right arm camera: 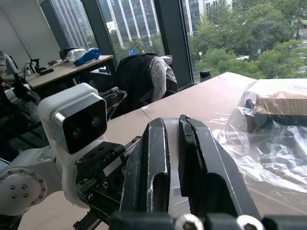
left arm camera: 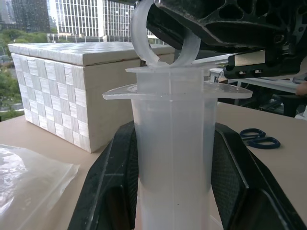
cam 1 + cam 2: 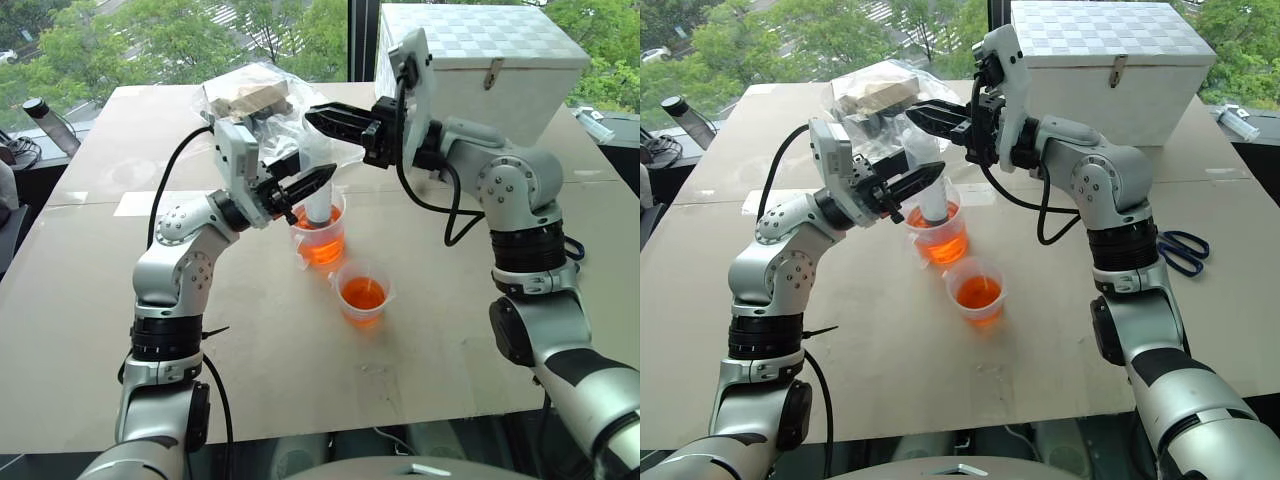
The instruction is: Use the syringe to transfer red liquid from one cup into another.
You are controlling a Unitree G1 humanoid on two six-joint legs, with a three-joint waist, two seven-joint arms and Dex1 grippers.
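Observation:
The syringe [image 3: 319, 205] stands upright with its lower end in the taller cup [image 3: 322, 240], which holds red liquid [image 3: 324, 250]. My left gripper [image 3: 322, 180] is shut on the clear barrel [image 2: 172, 158], one black finger [image 2: 112, 187] on each side. My right gripper [image 3: 316, 118] reaches in from the right above it and is shut on the white plunger ring [image 2: 144, 38]. The smaller cup [image 3: 362, 293] stands just in front of and to the right of the taller one, with red liquid [image 3: 362, 294] in it too.
A white woven box [image 3: 480, 60] stands at the back right of the table. A clear plastic bag [image 3: 250, 95] with things in it lies behind the cups. Blue-handled scissors [image 3: 1180, 250] lie at the right. A dark bottle [image 3: 50, 125] stands beyond the left edge.

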